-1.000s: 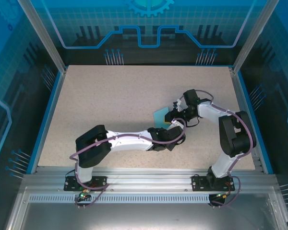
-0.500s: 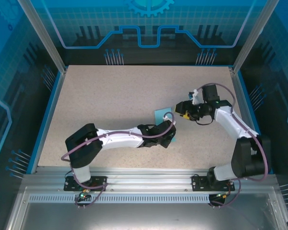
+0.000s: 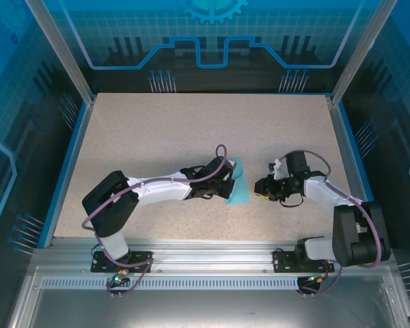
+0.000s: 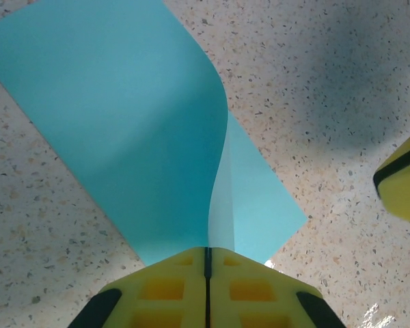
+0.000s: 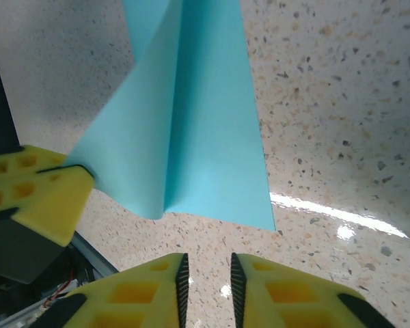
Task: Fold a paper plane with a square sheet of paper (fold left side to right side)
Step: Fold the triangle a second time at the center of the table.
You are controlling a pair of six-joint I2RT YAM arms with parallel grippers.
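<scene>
Sheet: the square sheet of paper (image 3: 240, 190) lies near the middle of the table (image 3: 157, 130), between the two grippers, light blue and unmarked.
Sheet's shape: partly flat on the table; one layer rises in a curl off the layer beneath it. Where any crease runs cannot be told.
Left gripper: the left gripper (image 4: 207, 258) is clenched on one edge of the lifted layer, its yellow fingers pressed together with only a thin seam between them.
Right gripper: the right gripper (image 5: 206, 272) is released, its fingers a narrow gap apart with nothing between them. It sits low over the table just right of the sheet, apart from it.
Hidden: from above, the left arm's wrist covers the left part of the sheet. The pinched strip is buried inside the left fingers.
Cut off: the sheet runs off the top of both wrist views. In the left wrist view, one yellow fingertip (image 4: 402, 179) of the right gripper is clipped by the right border.
Hard to make out: from above, both sets of fingers are too small and dark to read.
</scene>
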